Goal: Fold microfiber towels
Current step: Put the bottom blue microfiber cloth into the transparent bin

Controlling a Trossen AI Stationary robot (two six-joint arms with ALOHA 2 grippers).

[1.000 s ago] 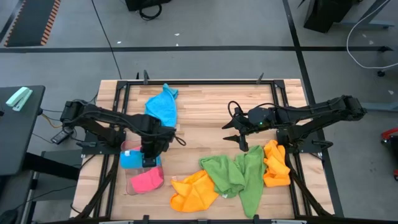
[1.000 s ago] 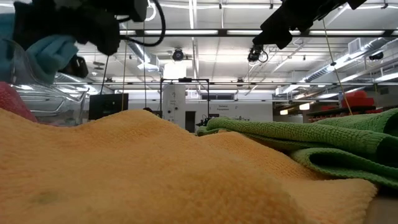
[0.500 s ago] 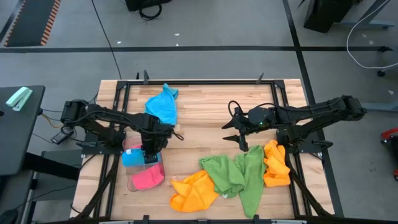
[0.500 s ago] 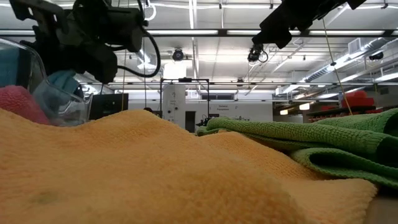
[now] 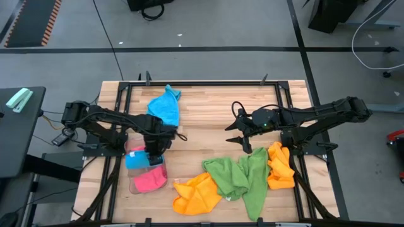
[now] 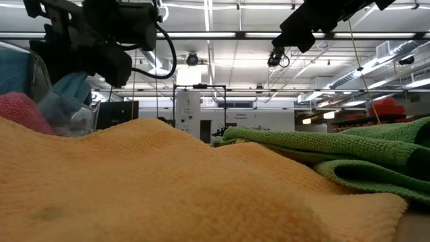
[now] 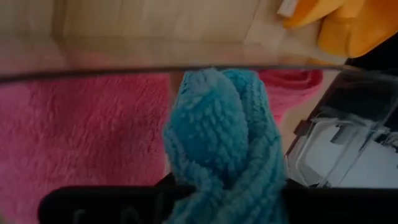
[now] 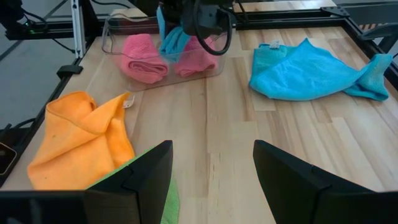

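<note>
Rolled blue towel point(image 7: 224, 143) stays pinched in our left gripper point(image 5: 153, 154) to lower it into the clear tray point(image 8: 118, 28) beside the pink rolls point(image 8: 144, 57); our right gripper point(image 5: 246, 142) waits, fingers apart.

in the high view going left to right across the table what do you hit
left gripper shut on a folded blue towel over the clear tray → loose blue towel → orange towel → green towels → right gripper, open → second orange towel
</note>
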